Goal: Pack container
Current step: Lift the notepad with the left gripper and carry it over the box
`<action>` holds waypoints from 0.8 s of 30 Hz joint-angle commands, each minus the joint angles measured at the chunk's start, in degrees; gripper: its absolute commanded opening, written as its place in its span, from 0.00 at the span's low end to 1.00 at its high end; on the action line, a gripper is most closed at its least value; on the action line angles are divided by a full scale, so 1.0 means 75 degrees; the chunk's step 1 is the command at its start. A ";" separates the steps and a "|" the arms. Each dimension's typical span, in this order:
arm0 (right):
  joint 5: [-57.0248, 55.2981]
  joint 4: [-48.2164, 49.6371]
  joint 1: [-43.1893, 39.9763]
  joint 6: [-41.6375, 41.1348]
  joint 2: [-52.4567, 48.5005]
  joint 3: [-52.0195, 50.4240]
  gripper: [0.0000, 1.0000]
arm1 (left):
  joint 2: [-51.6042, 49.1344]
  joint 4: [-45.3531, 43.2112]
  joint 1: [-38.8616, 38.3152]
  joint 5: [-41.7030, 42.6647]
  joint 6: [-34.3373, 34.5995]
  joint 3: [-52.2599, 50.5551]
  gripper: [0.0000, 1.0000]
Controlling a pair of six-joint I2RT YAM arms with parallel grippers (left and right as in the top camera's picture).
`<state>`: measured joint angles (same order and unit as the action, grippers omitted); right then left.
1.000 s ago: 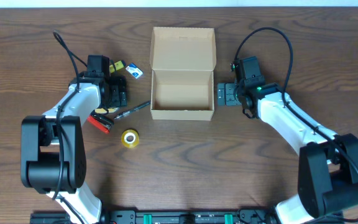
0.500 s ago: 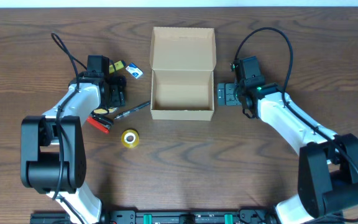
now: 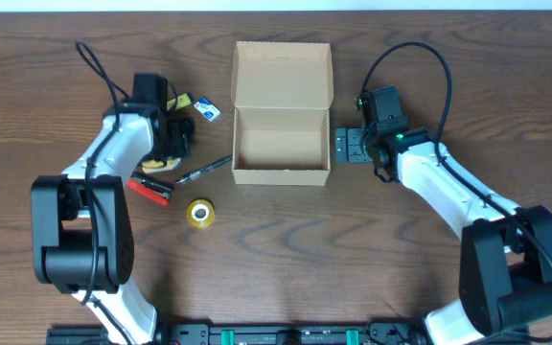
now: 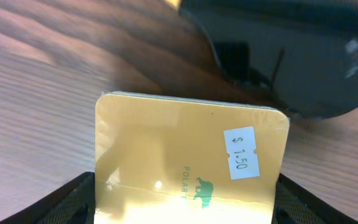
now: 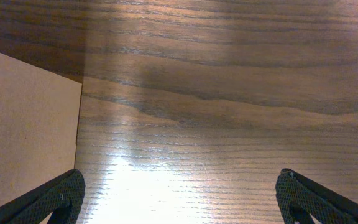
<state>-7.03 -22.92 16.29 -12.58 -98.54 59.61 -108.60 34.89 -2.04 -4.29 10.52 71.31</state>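
Observation:
The container (image 3: 281,144) is an open tan cardboard box at mid table, its flap lid (image 3: 283,75) laid back on the far side, its inside bare. My left gripper (image 3: 178,144) is left of it, shut on a yellow flat pack (image 4: 185,149) with a $1.50 price sticker and a green bear print; the pack fills the space between the fingers (image 4: 67,199). My right gripper (image 3: 346,146) is open and empty, just right of the box's right wall (image 5: 23,130), low over the wood.
A black pen (image 3: 204,170), a red flat item (image 3: 149,190) and a yellow tape roll (image 3: 199,213) lie left-front of the box. A small blue-white item (image 3: 209,112) and a yellow-black one (image 3: 182,100) lie just right of my left gripper. A dark blurred object (image 4: 291,56) shows beyond the pack.
My left arm has shifted slightly toward the table's far side with the yellow pack in its grip. The red item shows more fully. The right arm has not moved.

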 commanded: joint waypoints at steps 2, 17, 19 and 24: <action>0.0000 -0.0009 -0.0067 -0.0087 -0.0064 -0.0023 0.99 | -0.0017 0.0717 0.0017 -0.0516 -0.0064 0.1157 0.54; 0.0000 -0.0009 -0.0067 -0.0087 -0.0064 -0.0023 0.99 | -0.0017 0.2690 -0.1635 -0.0425 -0.2576 0.4508 0.28; 0.0000 -0.0009 -0.0067 -0.0087 -0.0064 -0.0023 0.99 | -0.0020 0.2632 -0.2011 -0.0420 -0.2416 0.4508 0.28; 0.0000 -0.0009 -0.0067 -0.0087 -0.0064 -0.0023 0.99 | -0.0020 0.2465 -0.2605 -0.0417 -0.1728 0.4508 0.28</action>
<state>-7.05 -22.90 16.29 -12.58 -98.54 59.59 -108.60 53.45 -20.49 -6.85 -5.13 104.33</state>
